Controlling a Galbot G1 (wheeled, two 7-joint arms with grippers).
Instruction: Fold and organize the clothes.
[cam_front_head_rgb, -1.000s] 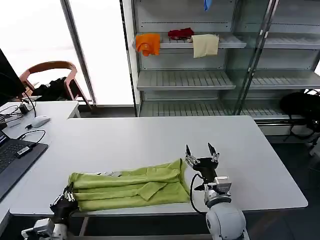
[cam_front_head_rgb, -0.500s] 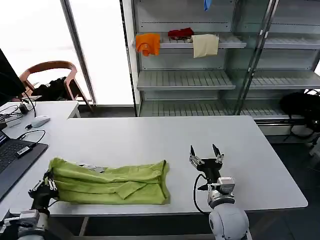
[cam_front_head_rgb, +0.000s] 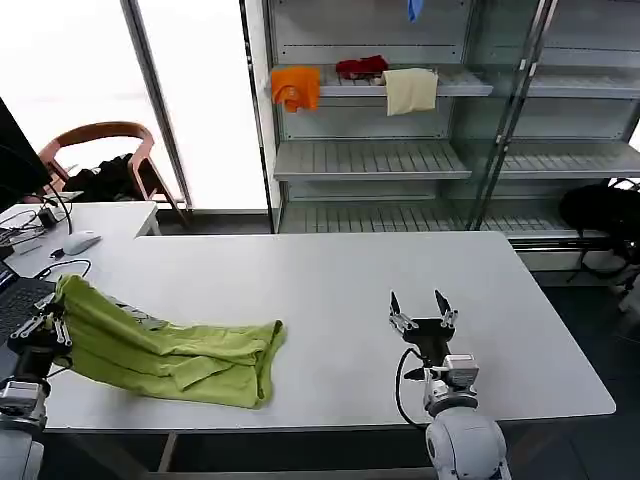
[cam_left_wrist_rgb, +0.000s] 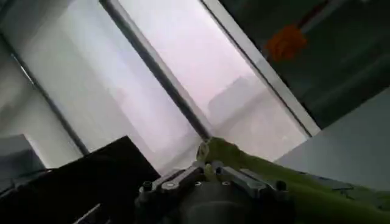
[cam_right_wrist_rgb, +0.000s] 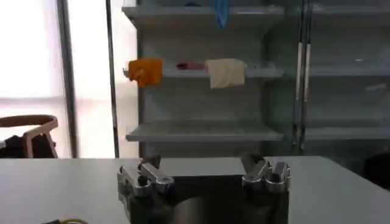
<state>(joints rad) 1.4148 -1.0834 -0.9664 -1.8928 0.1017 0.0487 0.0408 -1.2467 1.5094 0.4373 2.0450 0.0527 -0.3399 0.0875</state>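
- My left claw (cam_front_head_rgb: 42, 328) is at the far left edge of the bench (cam_front_head_rgb: 330, 290), by the laptop (cam_front_head_rgb: 25, 300). It's lifted a bit off the top.
- It's pinched shut on one end of the T-shirt (cam_front_head_rgb: 170, 350). In my left wrist cam the fingers (cam_left_wrist_rgb: 183, 178) are squeezed together w/ green cloth (cam_left_wrist_rgb: 292, 182) poking out past them.
- The T-shirt is lime yellow-green & folded into a long strip. The held end is up in the air; the rest slopes down to the right and lies on the bench near the front edge.
- A bit of white print (cam_front_head_rgb: 140, 318) shows on top near the held end.
- Its loose end (cam_front_head_rgb: 268, 345) lies flat, left of the bench's middle, well apart from my right claw.
- My right claw (cam_front_head_rgb: 422, 305) is right of middle, near the front, pointing level & away from me. Fingers (cam_front_head_rgb: 396, 310) are spread apart, nothing btw them.
- Right wrist cam: both finger pads (cam_right_wrist_rgb: 146, 176) wide apart over the bare bench (cam_right_wrist_rgb: 61, 182).
- Behind the bench is a shelf (cam_front_head_rgb: 400, 85) w/ an orange cloth (cam_front_head_rgb: 295, 88), a red cloth (cam_front_head_rgb: 360, 67) & a cream cloth (cam_front_head_rgb: 410, 90).
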